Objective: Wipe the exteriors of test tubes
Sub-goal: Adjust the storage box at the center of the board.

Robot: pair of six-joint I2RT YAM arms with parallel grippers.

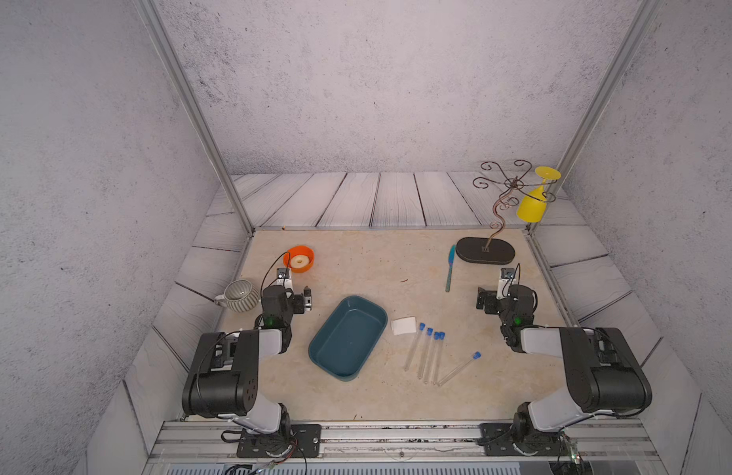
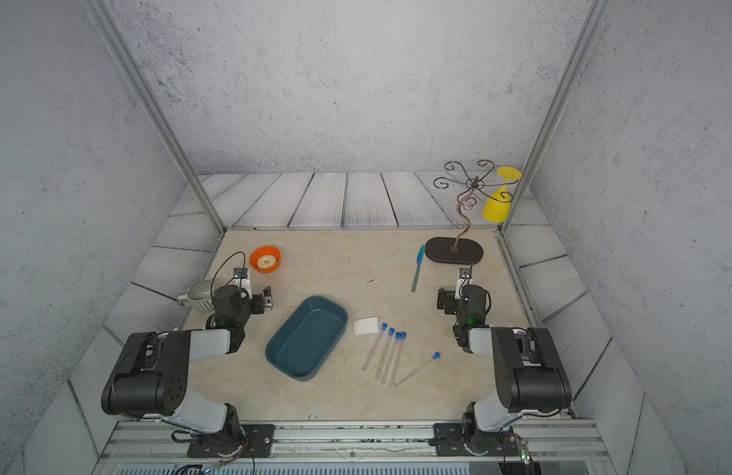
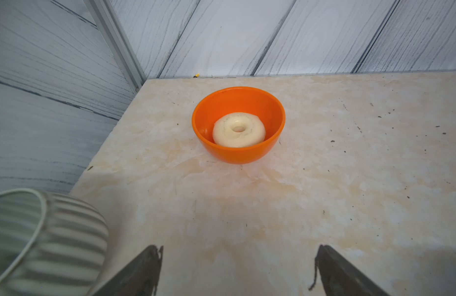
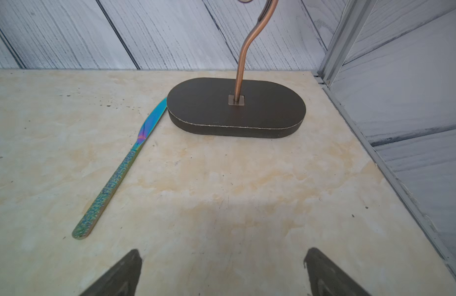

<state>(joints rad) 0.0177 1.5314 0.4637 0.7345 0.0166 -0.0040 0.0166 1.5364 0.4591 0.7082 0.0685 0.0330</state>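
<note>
Five test tubes [image 1: 425, 353] lay on the mottled bench [image 1: 376, 263] in both top views, between teal tray [image 1: 312, 347] and right arm [image 1: 594, 370], walls [image 1: 356, 82] on three sides. The left wrist view had left jaws spread before an orange bowl [image 3: 237, 153] by the corner; the right wrist view, right jaws spread beside the rail [image 4: 390, 164].
</note>
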